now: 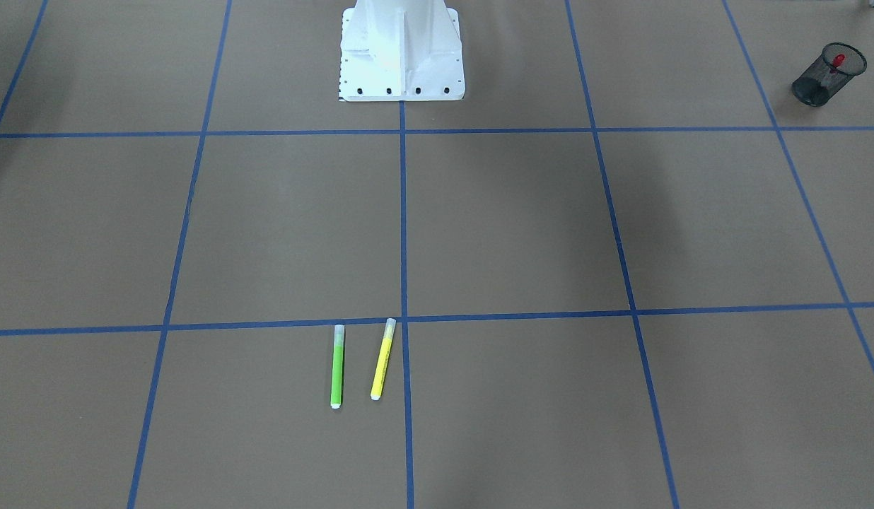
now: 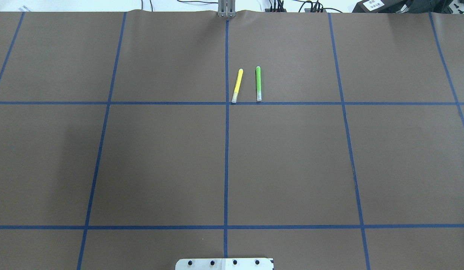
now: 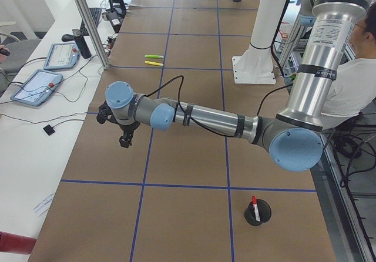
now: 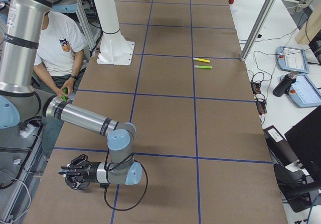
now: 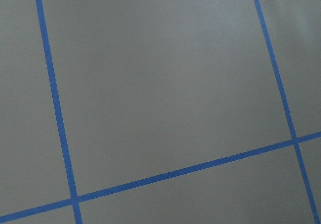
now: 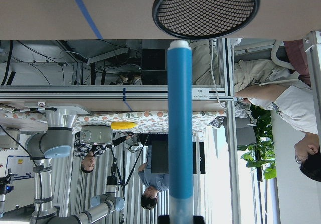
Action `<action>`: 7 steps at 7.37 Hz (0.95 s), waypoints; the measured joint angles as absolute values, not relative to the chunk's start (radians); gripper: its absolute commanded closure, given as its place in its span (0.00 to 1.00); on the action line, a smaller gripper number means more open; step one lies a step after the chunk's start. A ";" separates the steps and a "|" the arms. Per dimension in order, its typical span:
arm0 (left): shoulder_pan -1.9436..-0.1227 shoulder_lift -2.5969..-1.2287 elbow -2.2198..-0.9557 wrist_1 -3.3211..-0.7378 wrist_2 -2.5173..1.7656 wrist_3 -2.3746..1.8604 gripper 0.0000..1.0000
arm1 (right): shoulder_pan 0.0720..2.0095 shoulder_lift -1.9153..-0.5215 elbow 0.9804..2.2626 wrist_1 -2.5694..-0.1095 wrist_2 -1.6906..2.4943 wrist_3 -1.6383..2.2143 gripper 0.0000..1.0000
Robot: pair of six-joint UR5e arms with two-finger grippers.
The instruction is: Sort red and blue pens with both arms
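The red pen stands in a black mesh cup at the table's corner on my left side; it also shows in the exterior left view as the red pen in that cup. The blue pen is held in my right gripper, its white end close to a second mesh cup. In the exterior right view the right gripper lies level near the table's end. My left gripper hangs over bare table, seen only in the exterior left view, and is open.
A green marker and a yellow marker lie side by side near the far middle of the table. The white pedestal stands at the robot's side. A seated person is beside the table. Tablets lie on the side bench.
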State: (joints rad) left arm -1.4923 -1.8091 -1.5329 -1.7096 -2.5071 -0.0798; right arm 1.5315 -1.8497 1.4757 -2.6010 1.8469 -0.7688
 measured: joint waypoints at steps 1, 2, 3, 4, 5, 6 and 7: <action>-1.493 -1.805 -1.545 -1.708 -2.507 -0.080 0.00 | 1.531 -1.848 1.441 -2.571 1.879 -0.770 1.00; -1.493 -1.801 -1.554 -1.705 -2.507 -0.081 0.00 | 1.531 -1.847 1.428 -2.558 1.895 -0.774 1.00; -1.494 -1.799 -1.560 -1.704 -2.507 -0.081 0.00 | 1.531 -1.847 1.426 -2.561 1.901 -0.784 1.00; -1.494 -1.798 -1.564 -1.703 -2.507 -0.081 0.00 | 1.531 -1.847 1.426 -2.573 1.904 -0.796 1.00; -1.495 -1.797 -1.565 -1.703 -2.508 -0.081 0.00 | 1.530 -1.847 1.426 -2.583 1.909 -0.801 0.74; -1.495 -1.797 -1.565 -1.702 -2.508 -0.081 0.00 | 1.530 -1.847 1.426 -2.588 1.912 -0.800 0.01; -1.495 -1.797 -1.564 -1.701 -2.508 -0.081 0.00 | 1.531 -1.847 1.426 -2.589 1.919 -0.797 0.00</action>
